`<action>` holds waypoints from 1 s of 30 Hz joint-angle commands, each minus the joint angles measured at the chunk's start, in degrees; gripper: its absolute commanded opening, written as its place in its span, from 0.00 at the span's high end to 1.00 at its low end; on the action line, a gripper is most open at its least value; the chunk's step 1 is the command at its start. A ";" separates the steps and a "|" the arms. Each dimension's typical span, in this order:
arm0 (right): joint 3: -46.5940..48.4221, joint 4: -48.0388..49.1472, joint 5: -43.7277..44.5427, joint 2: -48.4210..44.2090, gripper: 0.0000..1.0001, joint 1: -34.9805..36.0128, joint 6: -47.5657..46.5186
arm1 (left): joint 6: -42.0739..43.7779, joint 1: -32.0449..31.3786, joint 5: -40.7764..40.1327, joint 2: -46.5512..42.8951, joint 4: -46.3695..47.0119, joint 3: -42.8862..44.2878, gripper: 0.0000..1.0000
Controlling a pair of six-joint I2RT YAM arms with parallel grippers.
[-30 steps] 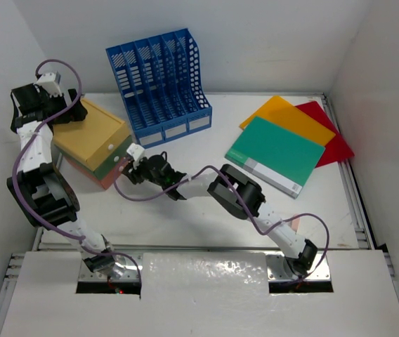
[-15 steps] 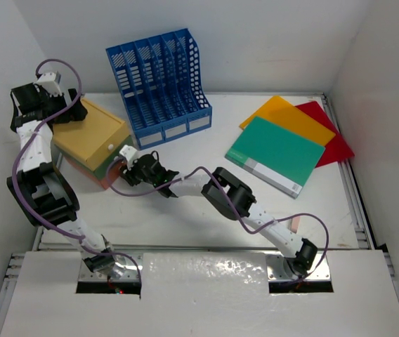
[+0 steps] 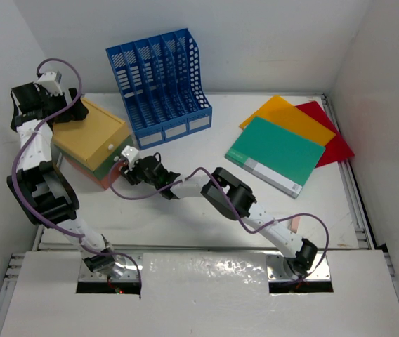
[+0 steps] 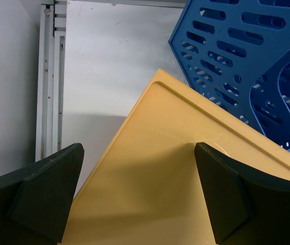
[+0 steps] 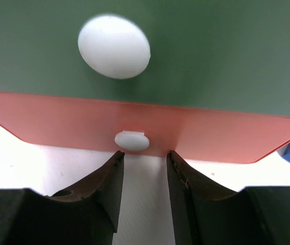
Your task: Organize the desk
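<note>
Desk (image 3: 185, 219) lay white and flat inside white walls, with metal rails along its edges, and carried everything else. At its far left stood the drawer box (image 3: 90, 133), yellow over green over orange, with the blue file rack (image 3: 159, 81) just beside it toward the back. Well apart on the right, a green folder (image 3: 277, 154) overlapped an orange folder (image 3: 287, 116) and a red folder (image 3: 331, 137). The left gripper (image 4: 138, 168) hung over the box's yellow top, fingers spread wide, holding nothing. The right gripper (image 5: 145, 158) faced the orange drawer (image 5: 211, 135), its fingers parted only narrowly, tips just beside the small white knob (image 5: 131, 140), which was not between them; a larger white knob (image 5: 114, 46) sat on the green drawer (image 5: 211, 51) above
</note>
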 commanded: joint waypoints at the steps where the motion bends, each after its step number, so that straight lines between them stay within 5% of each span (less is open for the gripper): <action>1: -0.08 5.69 0.25 -4.87 0.62 -0.10 -1.19 | 2.69 -1.39 -2.55 4.16 -10.22 -2.47 0.11; 30: 0.27 9.30 -0.10 -6.10 0.54 0.78 -4.62 | 3.13 -1.39 -2.37 4.07 -10.39 -2.91 0.11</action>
